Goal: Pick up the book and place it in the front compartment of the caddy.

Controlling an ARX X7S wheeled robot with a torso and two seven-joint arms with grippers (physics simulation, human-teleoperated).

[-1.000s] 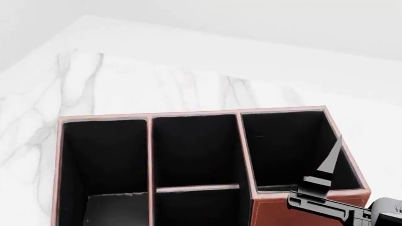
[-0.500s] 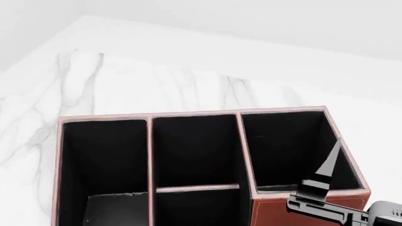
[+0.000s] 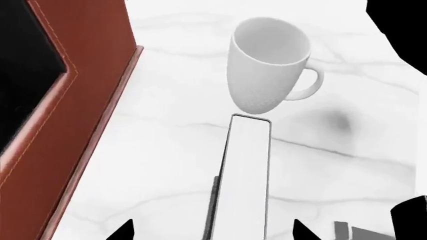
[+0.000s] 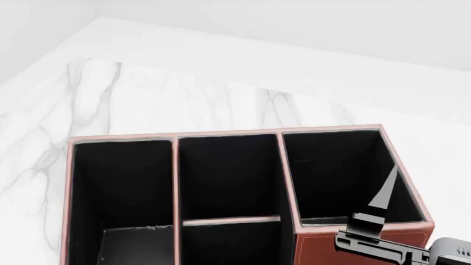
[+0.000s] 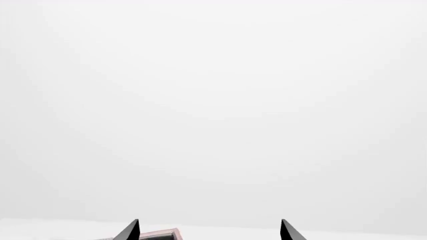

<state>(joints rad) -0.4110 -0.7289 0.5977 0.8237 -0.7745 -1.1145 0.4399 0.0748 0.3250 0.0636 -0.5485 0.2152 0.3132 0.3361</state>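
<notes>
My left fingers are spread, their two dark tips showing on either side of the book, which stands between them on the white marble counter with its white page edges facing my wrist camera and a thin black cover line down each side; whether the tips touch the covers I cannot tell. Past the book's far end, just beside it, a smooth white mug with a curved handle tilts over the counter. The caddy, reddish-brown and leather-looking with stitched seams, stands beside the book, apart from it. In the head view, the caddy fills the lower half with black-lined cells and pinkish rims; the front compartment sits in the middle, below a low divider. At about 5 o'clock there, my right fingers rise over the caddy's corner; the right wrist view shows the tips spread wide, holding nothing, before a plain pale wall.
</notes>
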